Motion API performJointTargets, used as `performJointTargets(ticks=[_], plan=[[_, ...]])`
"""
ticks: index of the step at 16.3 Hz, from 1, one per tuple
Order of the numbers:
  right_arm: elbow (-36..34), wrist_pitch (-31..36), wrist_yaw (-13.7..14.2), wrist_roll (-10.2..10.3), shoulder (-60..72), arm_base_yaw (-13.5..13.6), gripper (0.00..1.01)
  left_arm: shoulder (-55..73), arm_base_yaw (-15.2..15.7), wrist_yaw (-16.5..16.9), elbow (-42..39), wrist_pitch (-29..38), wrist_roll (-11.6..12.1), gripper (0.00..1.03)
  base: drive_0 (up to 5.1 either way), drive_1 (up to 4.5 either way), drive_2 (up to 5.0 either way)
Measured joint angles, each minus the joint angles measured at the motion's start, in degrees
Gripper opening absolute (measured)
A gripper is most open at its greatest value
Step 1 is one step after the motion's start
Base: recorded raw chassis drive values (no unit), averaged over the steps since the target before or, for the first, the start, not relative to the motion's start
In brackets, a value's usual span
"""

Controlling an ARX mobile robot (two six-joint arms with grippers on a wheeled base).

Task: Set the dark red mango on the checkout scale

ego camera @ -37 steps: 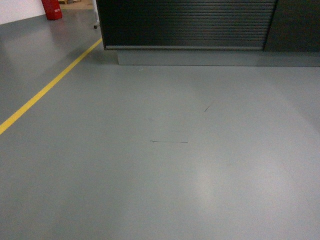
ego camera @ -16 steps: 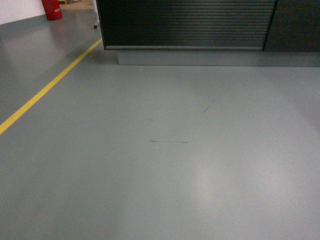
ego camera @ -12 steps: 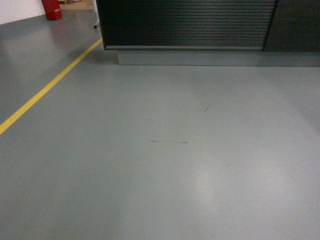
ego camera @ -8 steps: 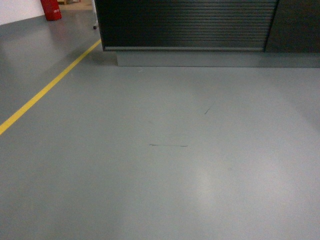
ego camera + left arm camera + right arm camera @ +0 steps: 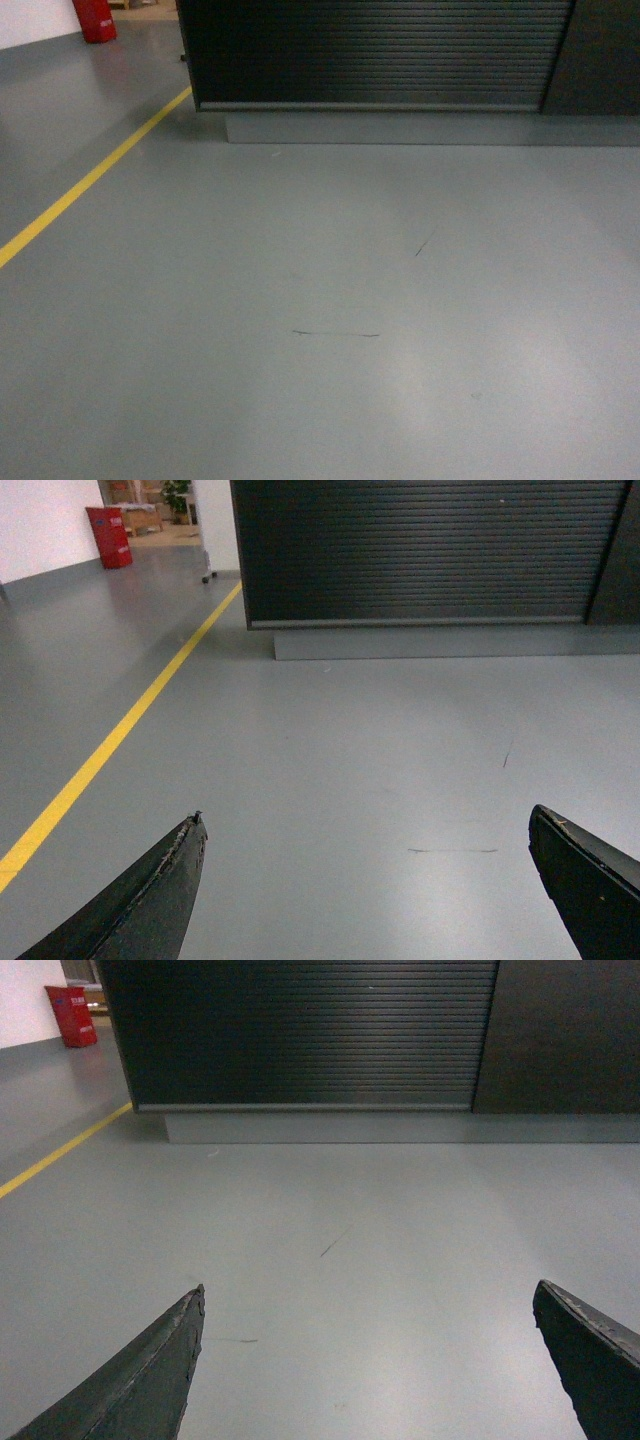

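**Facing the checkout, nothing in hand**

The left claw (image 5: 365, 880) and right claw (image 5: 365, 1360) are spread wide and empty, carried low over the grey floor (image 5: 320, 300). The slatted checkout (image 5: 370, 50) stands ahead; mango and scale are out of view.

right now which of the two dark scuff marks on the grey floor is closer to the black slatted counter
The short slanted scuff mark, on the right, lies closer to the black slatted counter. The long thin scuff mark runs level and sits lower in the head view, farther from it.
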Motion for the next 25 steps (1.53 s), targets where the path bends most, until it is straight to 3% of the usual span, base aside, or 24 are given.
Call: performJointTargets(ticks=[25], plan=[[0.00, 0.02, 0.04, 0.00, 0.00, 0.00, 0.98, 0.00, 0.00, 0.02, 0.00, -0.07, 0.00, 0.98, 0.0, 4.31, -4.3]])
